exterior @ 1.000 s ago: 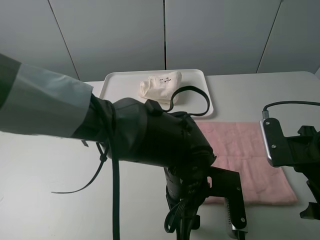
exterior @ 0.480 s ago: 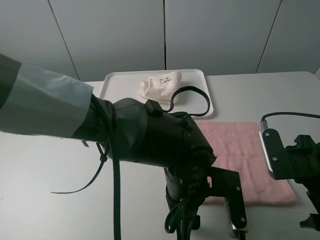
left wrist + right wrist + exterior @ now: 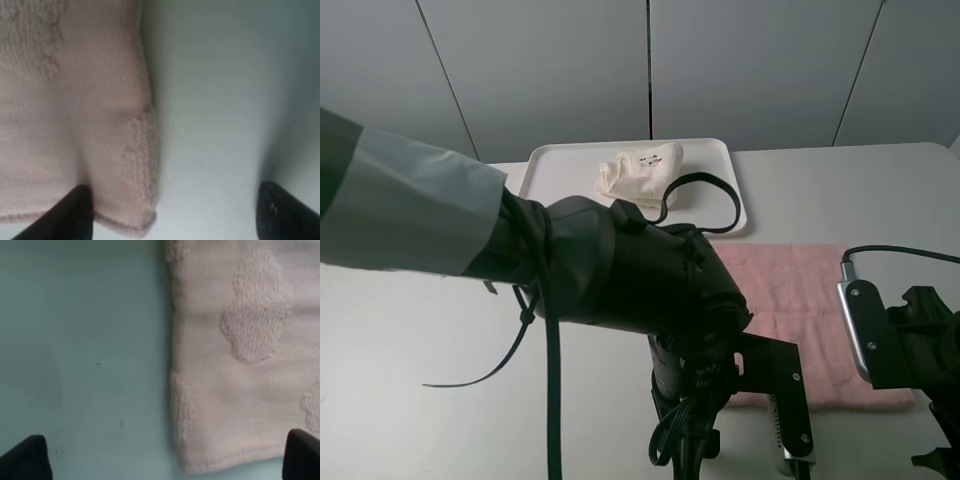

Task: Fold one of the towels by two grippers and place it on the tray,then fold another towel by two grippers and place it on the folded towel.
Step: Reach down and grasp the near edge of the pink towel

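**Both claws spread open at the pink towel's corners**

At the left of the high view, the bare grey table (image 3: 400,350) runs under the left arm (image 3: 620,270), whose dark, cable-wrapped bulk fills the middle of the picture. Behind it, the white tray (image 3: 552,165) sits at the far edge of the table. The cream towel (image 3: 640,168) lies on it, folded into a small bundle.

To the right of the arm, the pink towel (image 3: 800,290) lies flat on the table, just in front of the tray and apart from it.

The left gripper (image 3: 172,216) is released, with its jaws well apart. In its wrist view one dark fingertip (image 3: 75,215) is over the pink cloth and the other is over bare table, and a towel corner lies between them. Whether either tip touches cannot be told.

At the far right, the right arm (image 3: 905,335) hangs by the towel's right edge. The right gripper (image 3: 162,459) is also released, with its jaws spread wide. One tip is over the table and the other over the cloth, with another corner of the towel between them.
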You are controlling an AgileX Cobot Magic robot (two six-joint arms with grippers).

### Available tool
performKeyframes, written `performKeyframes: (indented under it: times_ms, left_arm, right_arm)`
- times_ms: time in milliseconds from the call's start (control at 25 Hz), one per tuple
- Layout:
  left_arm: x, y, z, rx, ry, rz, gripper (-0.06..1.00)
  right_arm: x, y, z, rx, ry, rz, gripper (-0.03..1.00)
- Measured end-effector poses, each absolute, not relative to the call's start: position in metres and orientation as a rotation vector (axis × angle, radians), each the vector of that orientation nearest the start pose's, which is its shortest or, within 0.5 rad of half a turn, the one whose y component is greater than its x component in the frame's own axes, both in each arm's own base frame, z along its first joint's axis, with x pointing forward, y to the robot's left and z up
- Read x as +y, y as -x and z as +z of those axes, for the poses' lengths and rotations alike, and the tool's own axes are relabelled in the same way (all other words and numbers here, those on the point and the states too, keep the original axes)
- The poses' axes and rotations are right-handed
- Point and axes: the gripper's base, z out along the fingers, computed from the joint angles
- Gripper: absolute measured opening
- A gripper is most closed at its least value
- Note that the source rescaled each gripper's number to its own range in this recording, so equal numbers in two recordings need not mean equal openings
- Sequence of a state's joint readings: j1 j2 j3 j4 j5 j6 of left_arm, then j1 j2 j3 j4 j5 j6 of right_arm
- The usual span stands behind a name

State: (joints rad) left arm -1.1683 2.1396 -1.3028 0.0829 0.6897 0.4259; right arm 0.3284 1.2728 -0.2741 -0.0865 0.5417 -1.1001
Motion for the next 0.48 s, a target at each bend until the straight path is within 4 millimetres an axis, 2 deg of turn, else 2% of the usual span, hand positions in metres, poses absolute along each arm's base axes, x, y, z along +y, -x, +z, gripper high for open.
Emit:
performKeyframes:
  times_ms: [200, 480]
  left_arm:
    - [-0.362, -0.16, 0.095, -2.218, 2.425, -0.017, 0.86]
    - [-0.361, -0.16, 0.095, -2.215, 2.429, -0.02, 0.86]
  right_arm:
    - [0.041, -0.133, 0.129, 2.197, 2.062, -0.154, 1.0]
    - [0.042, -0.135, 0.116, 2.24, 2.123, -0.108, 1.0]
